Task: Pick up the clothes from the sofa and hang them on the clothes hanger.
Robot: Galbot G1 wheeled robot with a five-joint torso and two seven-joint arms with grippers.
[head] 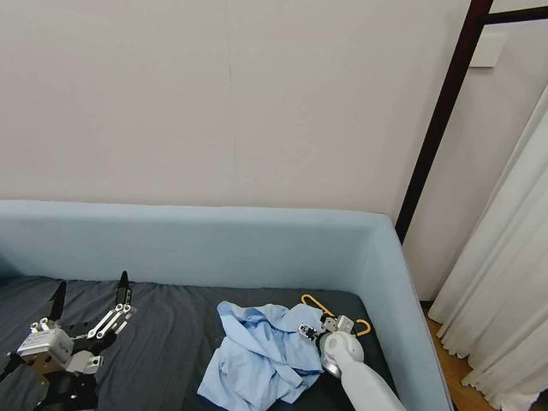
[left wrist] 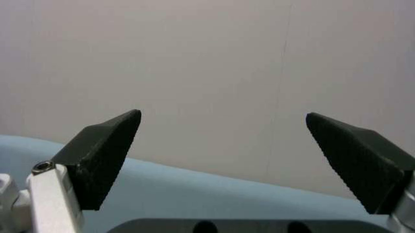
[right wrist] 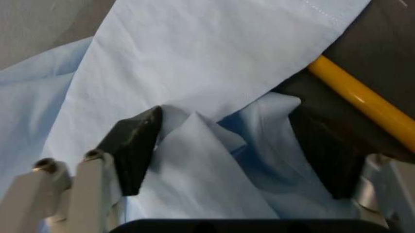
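Leftmost, the left hand [head: 92, 301] hovers over the dark sofa seat [head: 171, 317], fingers spread wide and holding nothing. Rightward, the light blue shirt [head: 257, 351] lies crumpled on the seat, with a yellow hanger [head: 315, 302] at its far edge. The right hand [right wrist: 227, 145] sits on the shirt, fingers [right wrist: 133, 145] apart on either side of a raised fold.

Blue shirt [head: 257, 355] (crumpled) on sofa [head: 197, 244]
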